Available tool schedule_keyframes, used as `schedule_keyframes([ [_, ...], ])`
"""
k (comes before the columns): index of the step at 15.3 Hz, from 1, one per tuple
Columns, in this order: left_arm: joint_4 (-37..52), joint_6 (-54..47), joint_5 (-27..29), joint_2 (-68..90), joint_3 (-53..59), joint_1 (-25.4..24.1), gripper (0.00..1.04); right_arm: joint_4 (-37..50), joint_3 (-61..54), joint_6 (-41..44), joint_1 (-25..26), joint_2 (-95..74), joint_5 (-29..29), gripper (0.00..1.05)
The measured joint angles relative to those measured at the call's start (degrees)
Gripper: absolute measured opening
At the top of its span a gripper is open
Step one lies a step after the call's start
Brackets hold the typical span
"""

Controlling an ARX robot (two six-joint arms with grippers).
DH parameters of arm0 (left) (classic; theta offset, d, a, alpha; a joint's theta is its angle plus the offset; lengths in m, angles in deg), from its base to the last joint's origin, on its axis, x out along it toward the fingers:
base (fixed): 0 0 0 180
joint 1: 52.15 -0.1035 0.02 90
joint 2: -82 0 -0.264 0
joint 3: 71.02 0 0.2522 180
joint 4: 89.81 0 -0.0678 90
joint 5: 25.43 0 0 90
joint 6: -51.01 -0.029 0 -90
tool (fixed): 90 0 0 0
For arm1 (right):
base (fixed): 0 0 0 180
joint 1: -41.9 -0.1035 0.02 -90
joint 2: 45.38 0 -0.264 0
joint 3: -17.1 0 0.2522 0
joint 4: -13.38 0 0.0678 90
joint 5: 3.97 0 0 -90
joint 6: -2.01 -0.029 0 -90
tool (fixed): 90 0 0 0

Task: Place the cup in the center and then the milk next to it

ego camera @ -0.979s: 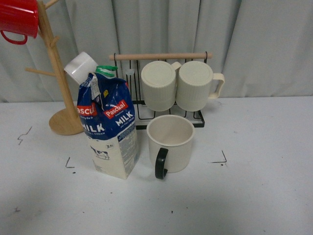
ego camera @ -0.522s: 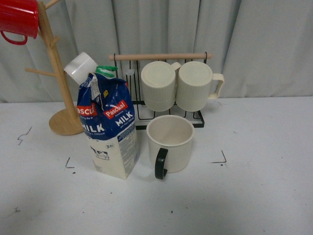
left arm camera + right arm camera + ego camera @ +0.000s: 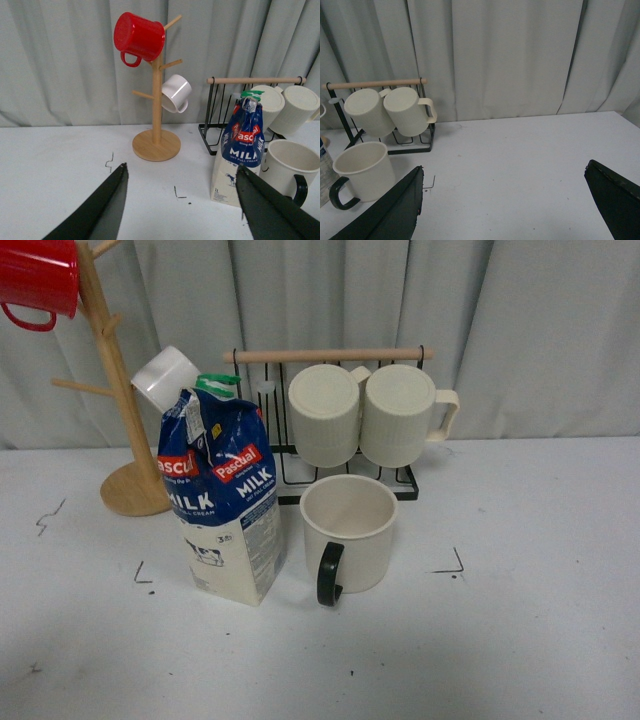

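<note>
Black left claw [image 3: 180, 200] spread wide, empty | right claw [image 3: 512, 200] likewise, seemingly

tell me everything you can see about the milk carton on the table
The milk carton is a tall gable-topped box, seemingly of coated card, blue above with a red Pascual logo and white MILK lettering, cream below with a small cow picture. A green cap sits at its creased, crumpled-looking top. It stands upright on the white table, corner toward the front camera, just left of the cup with a narrow gap between them. Neither gripper touches it.
</note>
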Motion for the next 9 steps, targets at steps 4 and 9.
schedule_keyframes([
  [4,0.0,-0.07,0.0,0.0,0.0,0.0,1.0,0.0,0.0,0.0,0.0,0.0,-0.02,0.98],
  [9,0.0,-0.04,0.0,0.0,0.0,0.0,0.98,0.0,0.0,0.0,0.0,0.0,0.0,0.98],
])
